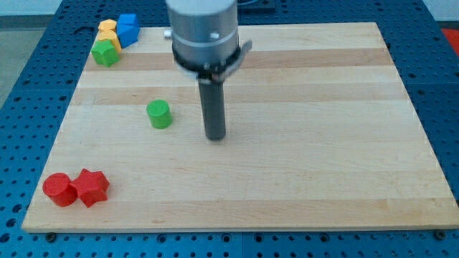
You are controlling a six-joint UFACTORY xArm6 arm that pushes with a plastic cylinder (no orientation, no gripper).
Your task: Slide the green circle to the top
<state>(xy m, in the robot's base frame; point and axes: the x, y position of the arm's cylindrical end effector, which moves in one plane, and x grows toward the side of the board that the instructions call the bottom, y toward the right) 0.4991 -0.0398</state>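
Note:
The green circle [159,114], a short green cylinder, stands on the wooden board [308,165] left of centre. My tip [215,137] rests on the board to the right of the green circle and slightly lower in the view, a clear gap apart. The rod rises from the tip to the grey arm body at the view's top.
A green star-like block [105,52], a yellow block [108,34] and a blue block [128,29] cluster at the top left corner. A red cylinder [58,189] and a red star-shaped block [90,187] sit touching at the bottom left. Blue perforated table surrounds the board.

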